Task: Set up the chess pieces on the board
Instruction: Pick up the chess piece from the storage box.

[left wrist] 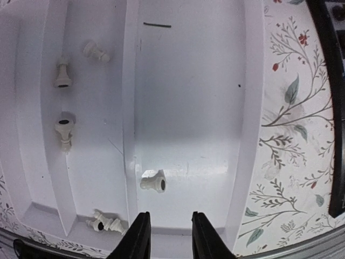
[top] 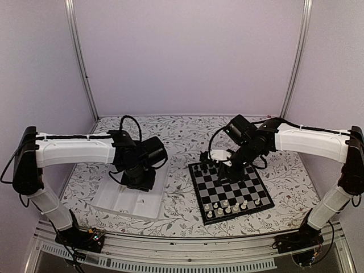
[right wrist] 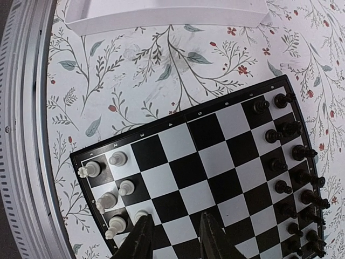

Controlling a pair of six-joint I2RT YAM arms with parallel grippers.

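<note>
The board (right wrist: 188,170) lies under my right gripper (right wrist: 175,234), which hangs open above the squares with nothing between its fingers. Several cream-white chess pieces (right wrist: 117,158) stand along the board's left edge, one pawn (right wrist: 141,216) right beside the left fingertip. Black pieces (right wrist: 291,129) line the right edge. My left gripper (left wrist: 170,234) is open over the white tray (left wrist: 188,108). A white piece (left wrist: 152,182) lies on its side just ahead of the left finger. More white pieces (left wrist: 64,132) lie in the neighbouring compartment. From above, the board (top: 230,185) sits right of centre.
The white compartment tray (top: 122,202) lies left of the board on the flowered tablecloth, its edge also in the right wrist view (right wrist: 161,16). A metal rail (right wrist: 21,135) runs along the table's near edge. Grey walls enclose the table.
</note>
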